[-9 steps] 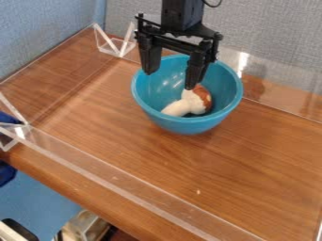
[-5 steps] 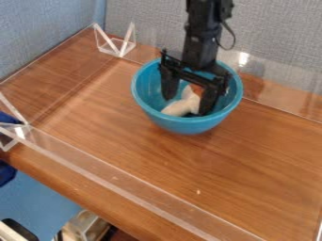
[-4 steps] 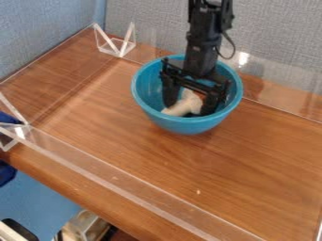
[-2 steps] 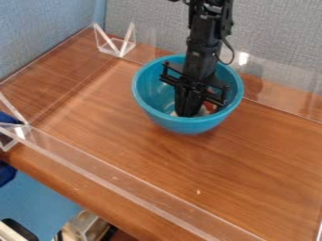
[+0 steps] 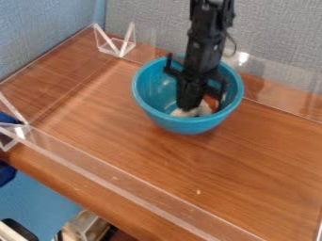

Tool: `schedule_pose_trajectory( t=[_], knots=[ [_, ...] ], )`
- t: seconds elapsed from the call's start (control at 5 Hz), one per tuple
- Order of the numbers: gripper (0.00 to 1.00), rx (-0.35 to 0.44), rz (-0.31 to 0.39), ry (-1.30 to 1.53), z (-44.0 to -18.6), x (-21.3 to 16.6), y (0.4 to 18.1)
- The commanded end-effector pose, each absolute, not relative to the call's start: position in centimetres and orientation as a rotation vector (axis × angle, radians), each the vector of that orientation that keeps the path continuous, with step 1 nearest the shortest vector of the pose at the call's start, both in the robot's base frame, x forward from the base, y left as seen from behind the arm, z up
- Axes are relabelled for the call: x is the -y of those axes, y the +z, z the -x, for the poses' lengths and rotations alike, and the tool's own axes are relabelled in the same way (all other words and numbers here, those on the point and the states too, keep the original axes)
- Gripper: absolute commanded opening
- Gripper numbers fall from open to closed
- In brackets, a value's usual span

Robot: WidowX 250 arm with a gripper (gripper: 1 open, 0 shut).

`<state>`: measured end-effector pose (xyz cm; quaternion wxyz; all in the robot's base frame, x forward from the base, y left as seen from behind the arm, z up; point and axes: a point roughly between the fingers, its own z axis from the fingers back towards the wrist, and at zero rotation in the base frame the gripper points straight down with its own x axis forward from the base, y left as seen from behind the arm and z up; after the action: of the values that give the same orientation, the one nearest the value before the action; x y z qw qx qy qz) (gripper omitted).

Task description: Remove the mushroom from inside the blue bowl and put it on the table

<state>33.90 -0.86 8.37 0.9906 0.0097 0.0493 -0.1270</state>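
The blue bowl [image 5: 152, 93] sits on the table [image 5: 113, 146] toward the back, right of centre. My gripper [image 5: 191, 102] reaches straight down into the bowl from above, its black fingers drawn together on the mushroom [image 5: 187, 111]. Cream shows below the fingertips and to their left and right, and some reddish-brown cap to their right; the fingers cover only the middle part. The mushroom still rests low in the bowl.
Low clear acrylic walls [image 5: 189, 202] edge the tabletop. A clear triangular bracket [image 5: 117, 42] stands at the back left corner. A blue object [image 5: 8, 120] pokes in at the left edge. Bare wood lies in front of and left of the bowl.
The gripper came down from above the bowl into it with its fingers spread either side of the mushroom, then closed them together on it.
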Motion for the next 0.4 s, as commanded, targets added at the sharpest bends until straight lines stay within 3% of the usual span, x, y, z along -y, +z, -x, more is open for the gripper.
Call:
schedule_pose_trajectory(
  t=[0.0,0.2],
  knots=[
    [0.00,0.047,-0.034,-0.238,-34.7,1.1,14.2],
    [0.00,0.106,-0.041,-0.189,-34.8,1.1,17.3]
  ],
)
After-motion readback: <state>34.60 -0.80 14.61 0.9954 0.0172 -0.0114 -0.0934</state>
